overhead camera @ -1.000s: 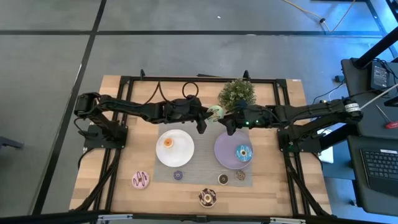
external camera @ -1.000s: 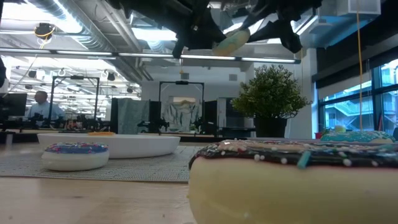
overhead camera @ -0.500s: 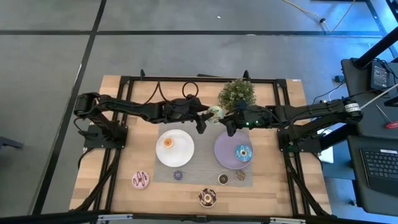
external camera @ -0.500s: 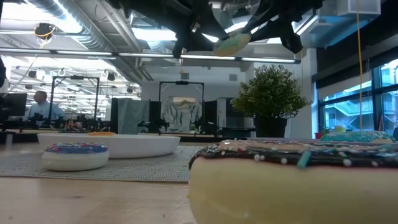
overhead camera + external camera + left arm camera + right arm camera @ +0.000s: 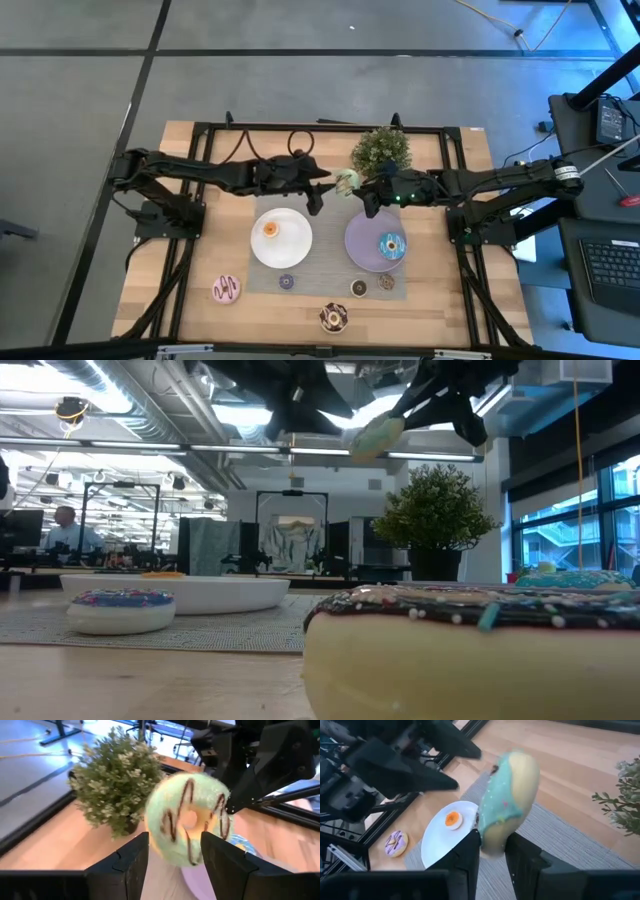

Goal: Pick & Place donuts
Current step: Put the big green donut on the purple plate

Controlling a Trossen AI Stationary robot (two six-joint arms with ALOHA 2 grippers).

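Observation:
The green-white donut (image 5: 347,182) (image 5: 377,435) hangs in the air above the mat's far edge, next to the potted plant. My right gripper (image 5: 357,189) (image 5: 492,845) is shut on it and reaches in from the table's right. My left gripper (image 5: 317,198) (image 5: 172,852) is open, just left of the donut and apart from it. In the left wrist view the donut (image 5: 187,820) shows its chocolate-striped face beyond my open fingers. My right gripper pinches the green-white donut's rim (image 5: 492,832) between its two fingers, coming in about level from the table's right. The donut stands on edge, tilted, lifted clear of the table. In the left wrist view a dark finger (image 5: 245,795) meets the donut's side.
An orange mini donut (image 5: 270,229) lies on the white plate (image 5: 290,248), and a blue donut (image 5: 390,245) on the lilac plate (image 5: 362,238). The pink (image 5: 226,289), purple (image 5: 287,282), dark brown (image 5: 359,288), speckled (image 5: 386,282) and chocolate-sprinkled (image 5: 333,318) donuts lie nearer. The plant (image 5: 381,150) stands close behind.
My left gripper has opened wider and drawn back a little, away from the green-white donut. The donut has stayed aloft in my right gripper and has barely moved.

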